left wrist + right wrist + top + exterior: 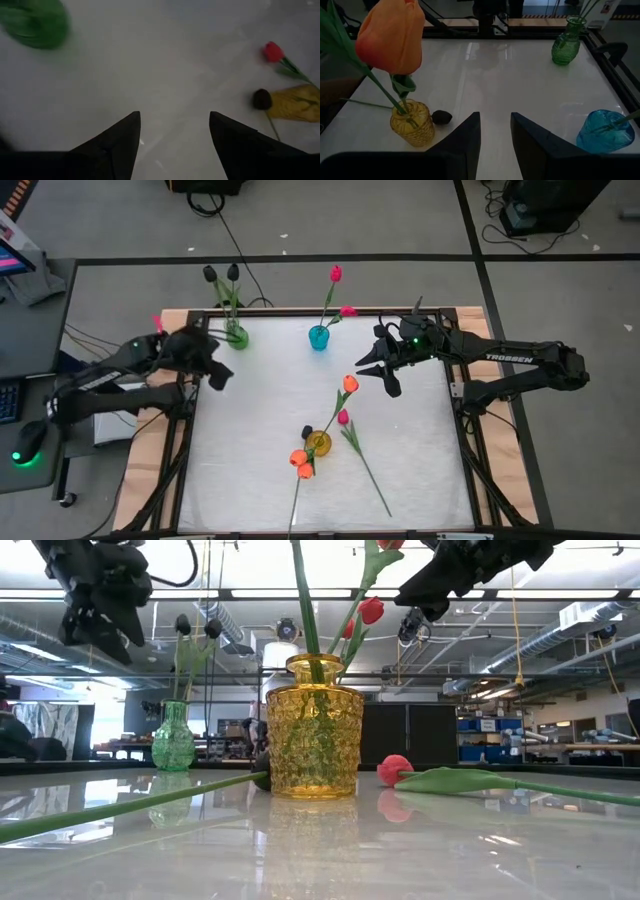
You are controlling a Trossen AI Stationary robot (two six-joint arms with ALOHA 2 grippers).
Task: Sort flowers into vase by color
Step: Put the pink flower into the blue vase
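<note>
High view: left gripper [215, 370] hovers by the green vase [237, 336]; right gripper [385, 372] hangs beyond the yellow vase [319, 443]. A black tulip [307, 431] and pink tulip [343, 417] lie loose. Wrist views: both grippers' fingers spread, empty. Best grasp the pink stem mid-length.

Three vases stand on the tabletop [420, 460]: a green vase [237, 337], a blue vase [318, 337] and a yellow vase [319, 443]. Black tulips number three, pink-red tulips three, orange tulips three. Two robot arms hang above.
</note>
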